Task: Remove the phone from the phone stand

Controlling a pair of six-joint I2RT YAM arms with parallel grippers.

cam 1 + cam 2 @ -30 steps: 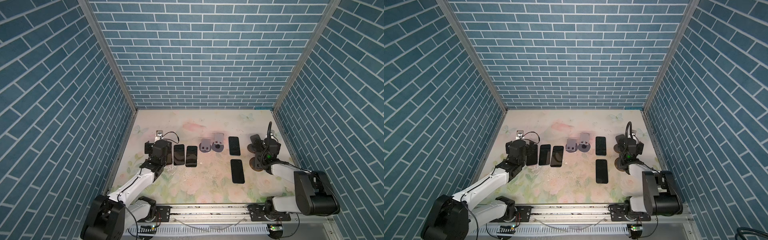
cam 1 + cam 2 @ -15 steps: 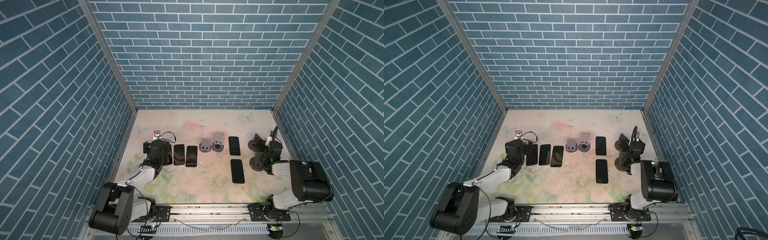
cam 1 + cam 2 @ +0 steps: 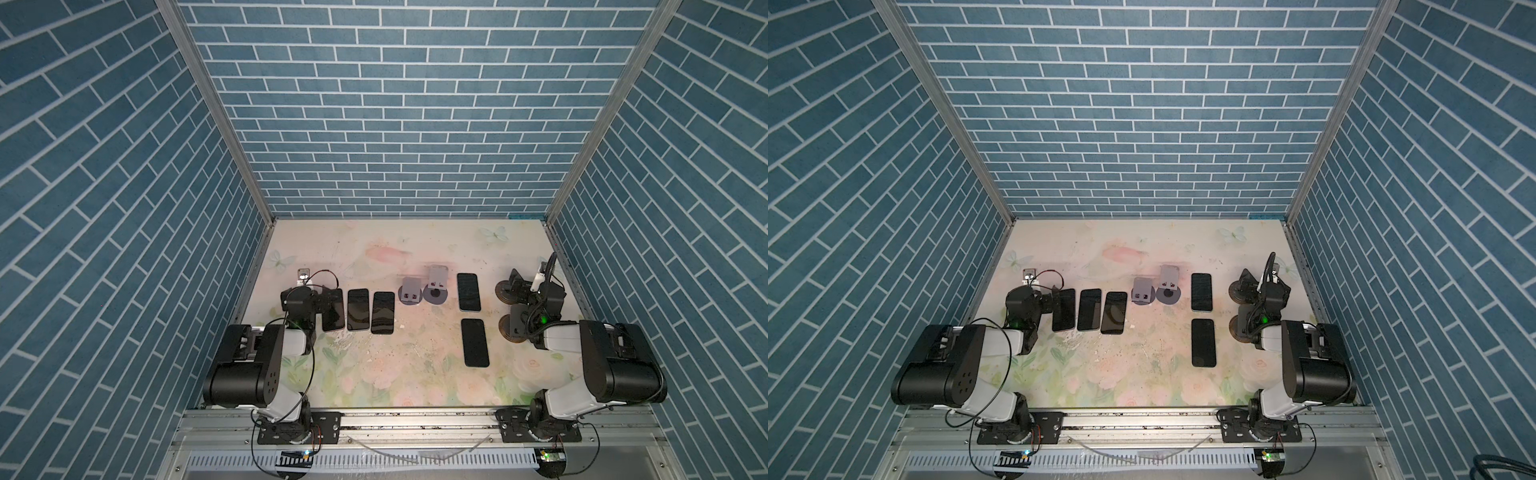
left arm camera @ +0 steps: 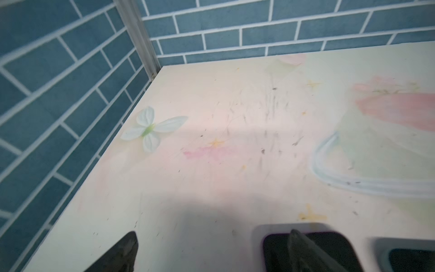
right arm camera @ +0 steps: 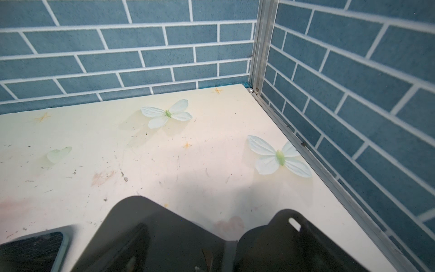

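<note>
Table (image 3: 395,249) with a floral print, blue brick-pattern walls on three sides. Five phones lie flat on it, dark faces up, all apart from the stands.

Left group, three side by side in a row: leftmost phone (image 3: 332,311), middle phone (image 3: 358,309), third phone (image 3: 382,312). Right group, two in a line with a gap between: far phone (image 3: 468,292), near phone (image 3: 475,343).

Between the groups, two grey phone stands just beside each other: left grey stand (image 3: 409,293), right grey stand (image 3: 436,286). Both have round bases and tilted back plates. Right of the far phone are two darker ones: back black stand (image 3: 503,290), front black stand (image 3: 508,332).

Left gripper (image 3: 309,296) sits low at the far end of the leftmost phone. In the left wrist view its jaws are spread wide with nothing between them. One fingertip (image 4: 117,254) is over bare table, the other over the end of the leftmost phone (image 4: 274,252), whose pale case rim shows. Whether that tip touches the glass I cannot tell.

Right gripper (image 3: 530,291) hangs over the two black stands, near the right wall. Its jaws are at full spread, and no grip on anything shows. In the right wrist view, black stand parts fill the lower frame and the fingertips cannot be told from them. A corner of the far phone (image 5: 33,249) shows at the edge.
</note>
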